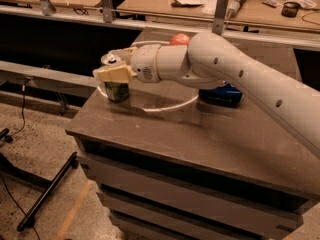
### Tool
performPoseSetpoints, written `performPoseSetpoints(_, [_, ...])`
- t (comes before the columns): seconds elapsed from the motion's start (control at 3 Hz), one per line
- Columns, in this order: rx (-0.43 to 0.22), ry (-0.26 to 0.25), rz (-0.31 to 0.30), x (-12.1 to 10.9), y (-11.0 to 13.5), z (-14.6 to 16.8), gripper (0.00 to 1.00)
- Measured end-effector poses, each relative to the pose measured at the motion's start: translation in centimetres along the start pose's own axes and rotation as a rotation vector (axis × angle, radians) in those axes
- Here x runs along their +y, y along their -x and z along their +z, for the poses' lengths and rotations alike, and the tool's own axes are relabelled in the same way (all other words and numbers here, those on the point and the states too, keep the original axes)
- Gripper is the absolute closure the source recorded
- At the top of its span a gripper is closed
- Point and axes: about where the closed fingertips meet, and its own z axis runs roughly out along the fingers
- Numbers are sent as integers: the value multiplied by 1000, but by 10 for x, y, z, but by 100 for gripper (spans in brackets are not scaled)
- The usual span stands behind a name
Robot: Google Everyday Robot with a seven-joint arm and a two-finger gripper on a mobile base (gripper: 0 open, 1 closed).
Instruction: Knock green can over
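Observation:
The green can (117,90) stands upright near the middle of the left edge of the dark cabinet top (200,134), its silver top (109,59) showing behind the fingers. My gripper (114,73) reaches in from the right at the can's upper part, its pale fingers (112,74) lying across the front of the can and hiding its upper half. The white arm (240,74) stretches across the cabinet from the right.
A blue Pepsi can (222,93) lies on its side under the arm. A red round object (180,38) shows behind the arm. A thin white cable loop (165,106) lies on the top. A workbench (200,4) with clutter stands behind; floor and a black stand leg (45,194) are left.

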Motion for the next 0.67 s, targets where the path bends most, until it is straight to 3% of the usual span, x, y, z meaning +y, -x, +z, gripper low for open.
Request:
performPoseSetpoints(0.33, [-16, -48, 10, -3, 0, -16, 51])
performPoseSetpoints(0.67, [-22, -101, 25, -5, -3, -34, 71])
